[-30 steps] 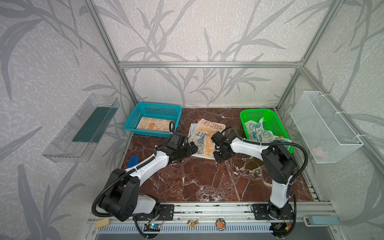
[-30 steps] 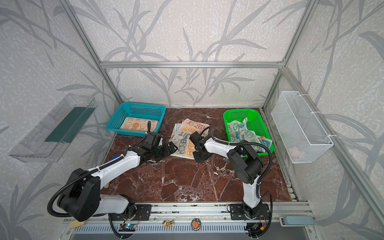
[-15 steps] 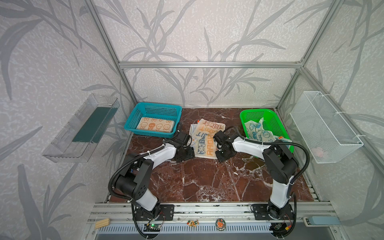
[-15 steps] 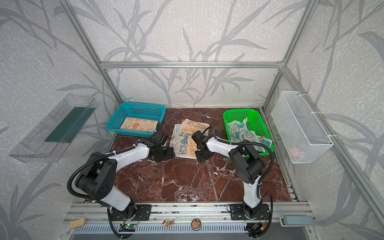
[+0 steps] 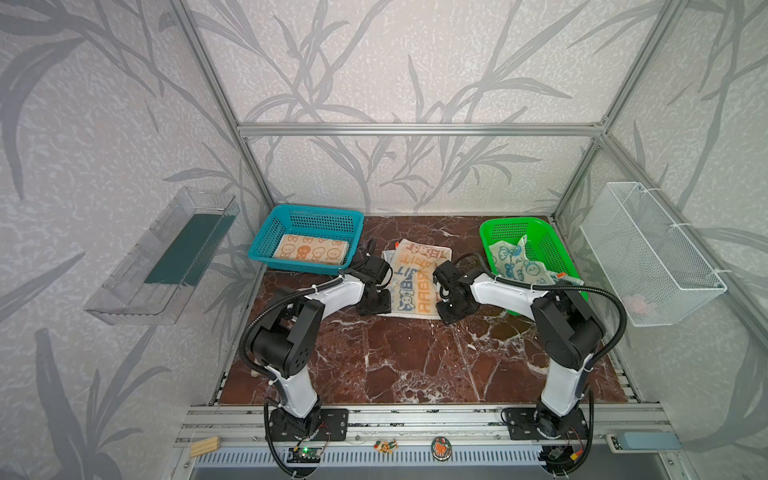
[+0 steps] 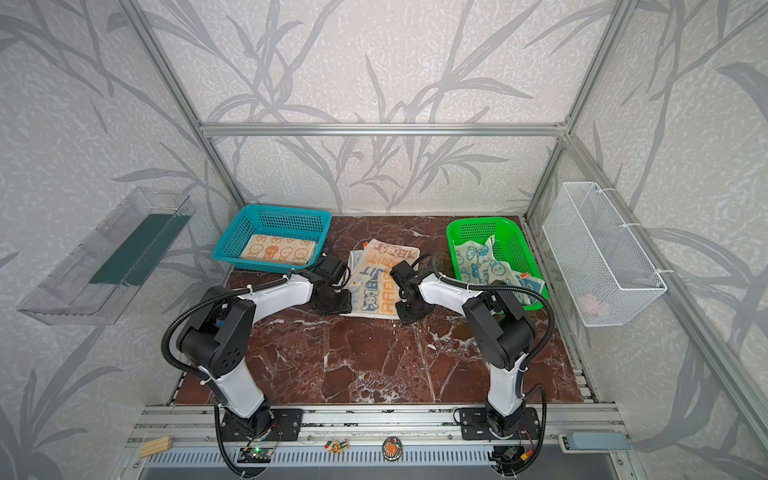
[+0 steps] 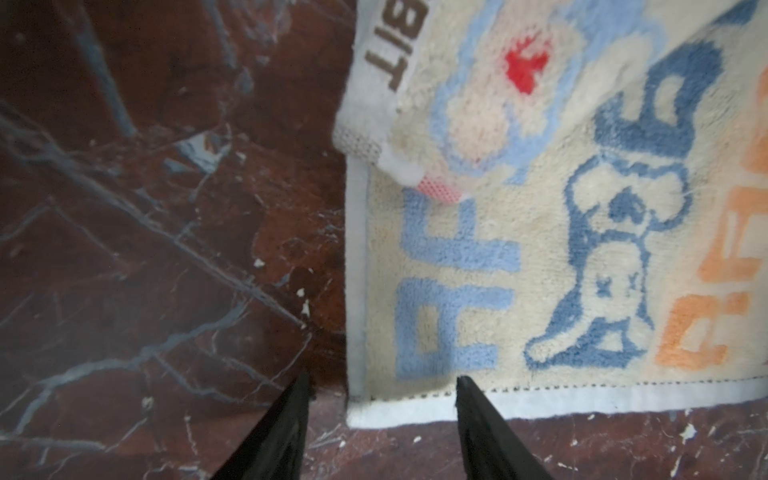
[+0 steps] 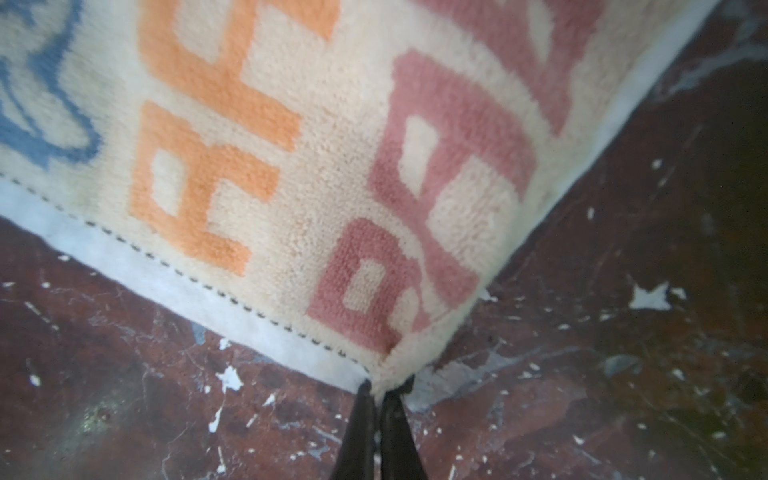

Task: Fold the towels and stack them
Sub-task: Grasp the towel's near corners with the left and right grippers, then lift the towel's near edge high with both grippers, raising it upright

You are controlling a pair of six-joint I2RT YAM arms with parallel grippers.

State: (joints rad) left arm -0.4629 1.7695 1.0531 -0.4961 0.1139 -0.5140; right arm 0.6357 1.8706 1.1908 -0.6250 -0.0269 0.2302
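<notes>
A: Surface?
B: I see red marble table (image 5: 415, 361), leaf-papered walls (image 5: 415, 83); RABBIT towel (image 5: 417, 282) lies at its middle.
A: Grippers?
B: Only wrist views tell: left gripper (image 7: 382, 378) parted astride a corner, right gripper (image 8: 382, 386) pinching another.

Your RABBIT towel (image 5: 415, 274) is lying partly folded on the counter (image 5: 415, 357), the orange-bunny towel (image 5: 311, 251) sitting folded in the teal basket (image 5: 320, 220), the blue-bunny towel (image 5: 513, 259) slumping crumpled in the green basket (image 5: 505, 230).

There are three towels: the orange bunny towel (image 5: 311, 251), the blue bunny towel (image 5: 509, 258) and the RABBIT towel (image 5: 415, 282). There are two plastic baskets (the blue basket (image 5: 320, 218) and the green basket (image 5: 509, 228)). There is one wire basket (image 5: 648, 257), one clear tray (image 5: 124, 286), one wooden block (image 5: 204, 444) and one desk (image 5: 415, 357). There are two claws: left claw (image 7: 382, 380), right claw (image 8: 380, 388).
</notes>
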